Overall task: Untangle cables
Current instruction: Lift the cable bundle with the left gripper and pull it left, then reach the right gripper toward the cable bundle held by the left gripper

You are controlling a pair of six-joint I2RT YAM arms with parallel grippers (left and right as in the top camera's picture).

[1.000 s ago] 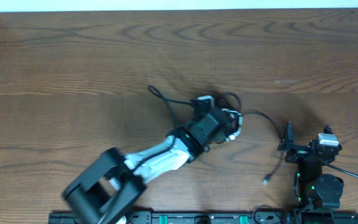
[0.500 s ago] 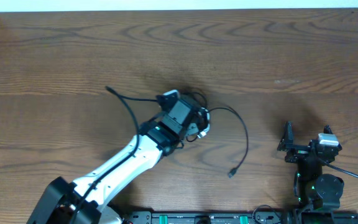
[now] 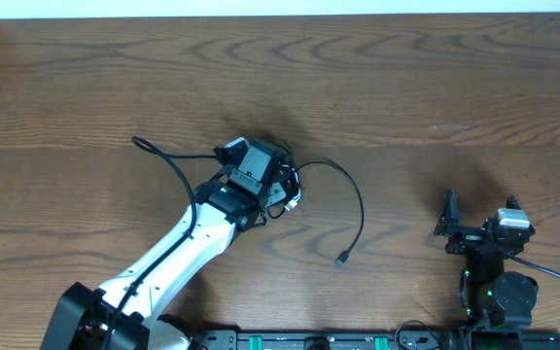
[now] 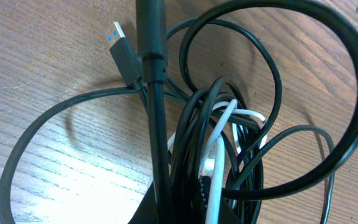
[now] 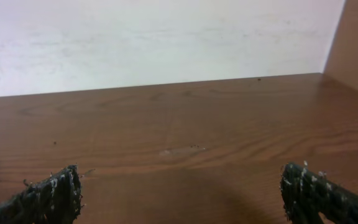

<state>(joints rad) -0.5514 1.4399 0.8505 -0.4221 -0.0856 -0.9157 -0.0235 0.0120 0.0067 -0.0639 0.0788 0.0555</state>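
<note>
Cables (image 3: 287, 194) sit bunched just left of centre in the overhead view, pinched in the closed left gripper (image 3: 274, 185). One black strand arcs right to a plug (image 3: 341, 259). At lower right, the right gripper (image 3: 479, 219) is spread wide, holding nothing.

Left wrist: black loops and one white cord (image 4: 215, 158) fill the centre, with a USB plug (image 4: 120, 46) at upper left.

Right wrist: fingertips (image 5: 55, 196) stand far apart above the wooden table (image 5: 185, 124).
</note>
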